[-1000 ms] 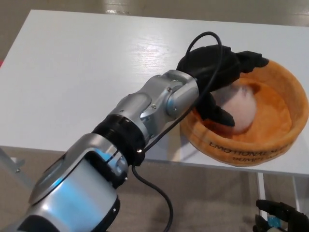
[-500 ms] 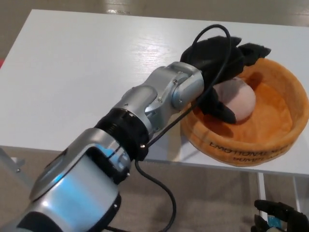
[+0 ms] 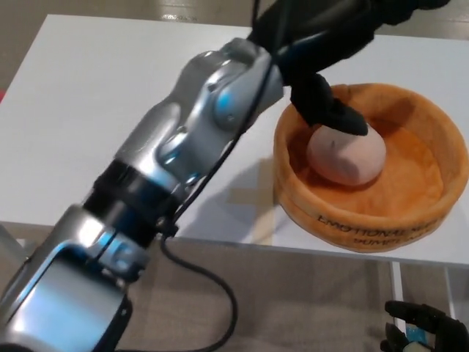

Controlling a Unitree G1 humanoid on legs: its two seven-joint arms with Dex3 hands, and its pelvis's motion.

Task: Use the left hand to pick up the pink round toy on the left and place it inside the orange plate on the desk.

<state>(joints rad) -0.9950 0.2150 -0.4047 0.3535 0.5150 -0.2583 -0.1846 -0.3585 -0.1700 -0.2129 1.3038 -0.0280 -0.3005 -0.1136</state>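
You will find the pink round toy (image 3: 347,152) lying inside the orange plate (image 3: 381,220), resting on the plate's floor toward its left side and close to the left wall. The plate itself sits on the white desk (image 3: 110,110) at the near right edge, with dark lettering visible along its front wall, though the words are too small for you to read in full. Your left hand (image 3: 333,44) is raised above the plate's far left rim, with the silver forearm (image 3: 190,125) running diagonally from the lower left of the frame up to it. One black finger (image 3: 326,110) points down and its tip overlaps the top of the toy; you cannot tell from this angle whether it touches the toy or sits just above it. The remaining fingers are spread away toward the top edge of the frame and do not wrap the toy, so the hand reads as released, holding nothing. A black cable (image 3: 198,271) loops beneath the forearm. Your right hand (image 3: 425,330) shows only in part at the lower right corner, below the desk edge, and its finger state cannot be judged.
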